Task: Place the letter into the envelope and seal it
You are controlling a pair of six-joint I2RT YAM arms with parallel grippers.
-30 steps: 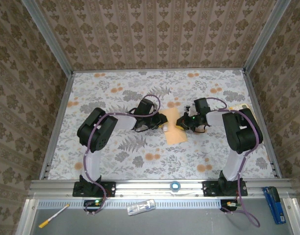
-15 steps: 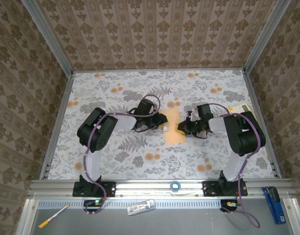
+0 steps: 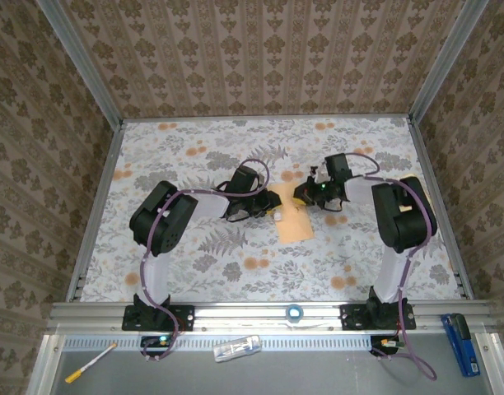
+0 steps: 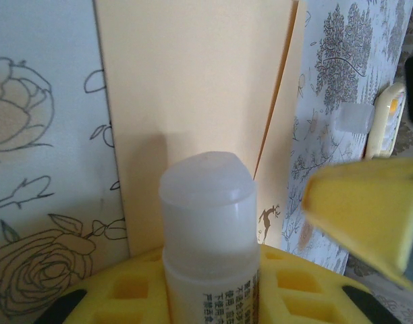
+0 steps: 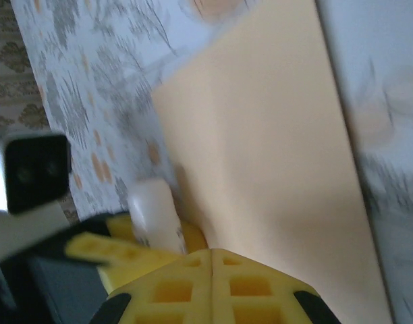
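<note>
While left gripper (image 3: 271,209) clamps glue stick (image 4: 206,223) | envelope (image 3: 295,224) lies just beyond

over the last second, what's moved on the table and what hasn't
The right end effector, shut, first dipped toward the near edge, then swung away to the far end of the envelope. Nothing was picked up or released. The left end effector stayed put, gripping the glue stick, and the envelope did not shift.

Black arms (image 3: 165,218) flank the tan paper envelope (image 3: 295,224); the left gripper (image 3: 274,211), clamping a white translucent glue stick (image 4: 208,223), and the right gripper (image 3: 302,196) crowd its far end. Floral tablecloth (image 3: 194,148) beyond and nearer lies open.
</note>
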